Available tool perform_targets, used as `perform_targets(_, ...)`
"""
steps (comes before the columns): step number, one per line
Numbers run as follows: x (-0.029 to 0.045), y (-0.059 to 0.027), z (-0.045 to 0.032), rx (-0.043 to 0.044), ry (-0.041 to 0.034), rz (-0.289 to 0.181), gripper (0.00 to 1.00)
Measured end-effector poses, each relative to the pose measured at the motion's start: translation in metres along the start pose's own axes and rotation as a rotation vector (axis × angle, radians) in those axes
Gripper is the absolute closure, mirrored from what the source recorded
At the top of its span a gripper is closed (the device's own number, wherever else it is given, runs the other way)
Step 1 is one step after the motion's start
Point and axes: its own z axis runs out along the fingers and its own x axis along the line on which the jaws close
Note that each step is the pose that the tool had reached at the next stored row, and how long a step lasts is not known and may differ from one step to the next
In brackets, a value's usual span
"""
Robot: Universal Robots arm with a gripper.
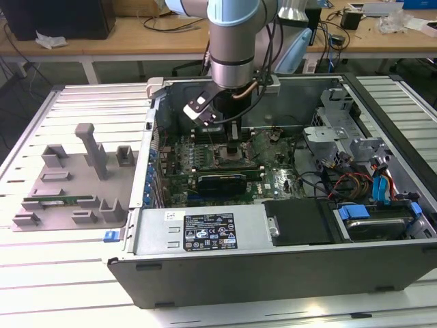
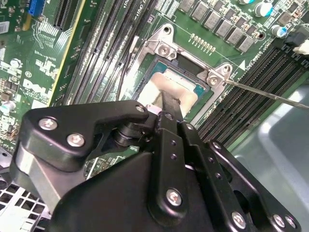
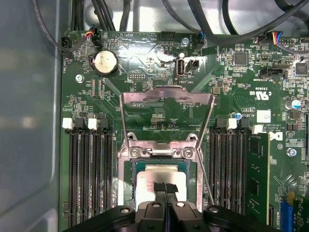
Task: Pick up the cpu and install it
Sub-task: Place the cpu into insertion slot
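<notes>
Cpu (image 3: 148, 178) lies inside socket frame (image 3: 136, 152) edges, gripper (image 3: 165, 186) with joined fingertips touching it

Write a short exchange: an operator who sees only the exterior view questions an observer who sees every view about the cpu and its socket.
Operator: Where is the cpu? I cannot make it out.
Observer: In the first wrist view it lies flat inside the socket frame.
Operator: And the gripper?
Observer: In the first wrist view its fingers are together, with the tips at the middle of the cpu's silver top.
Operator: Is the load plate closed?
Observer: No. It is hinged back, clear of the cpu.
</notes>
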Motion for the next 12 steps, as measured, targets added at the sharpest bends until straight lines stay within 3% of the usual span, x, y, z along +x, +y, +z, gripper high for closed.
perform_targets(12, 0.0001, -0.0002, 0.0061, 0.0003, -0.0005, 0.0, 0.89)
